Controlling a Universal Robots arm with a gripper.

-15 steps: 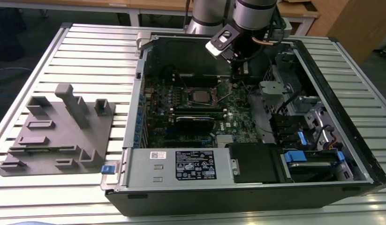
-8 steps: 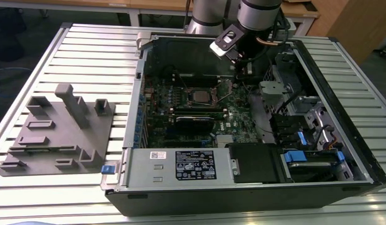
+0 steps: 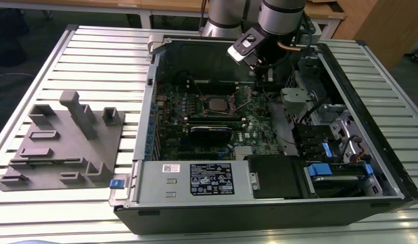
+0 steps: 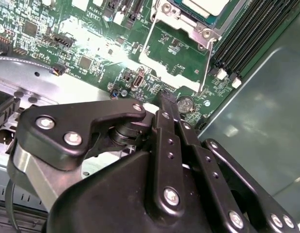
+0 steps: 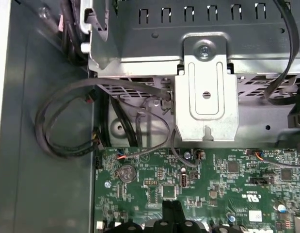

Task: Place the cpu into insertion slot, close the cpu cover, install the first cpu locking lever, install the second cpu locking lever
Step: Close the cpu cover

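Observation:
The cpu (image 3: 216, 104), a pale silver square, sits in the insertion slot (image 3: 227, 108) on the green motherboard (image 3: 256, 114); its corner shows in the second wrist view (image 4: 208, 5). The silvery cpu cover (image 4: 186, 22) frames it and seems to lie flat. Two thin wire locking levers (image 4: 206, 63) (image 4: 149, 36) stand out from the socket's sides, unlatched. My gripper (image 3: 265, 80) hangs inside the case, on the exterior view's right of the socket. Its black fingers (image 4: 164, 104) are shut together on nothing, over the board near a coin battery (image 4: 185, 103).
The open computer case (image 3: 371, 117) lies on a slatted metal table (image 3: 93, 56). Memory slots (image 4: 251, 34), loose black cables (image 5: 67, 121) and a metal bracket (image 5: 205, 92) surround the gripper. A grey fixture block (image 3: 63, 142) stands on the exterior view's left. Drive bays with blue tabs (image 3: 330, 168) are nearby.

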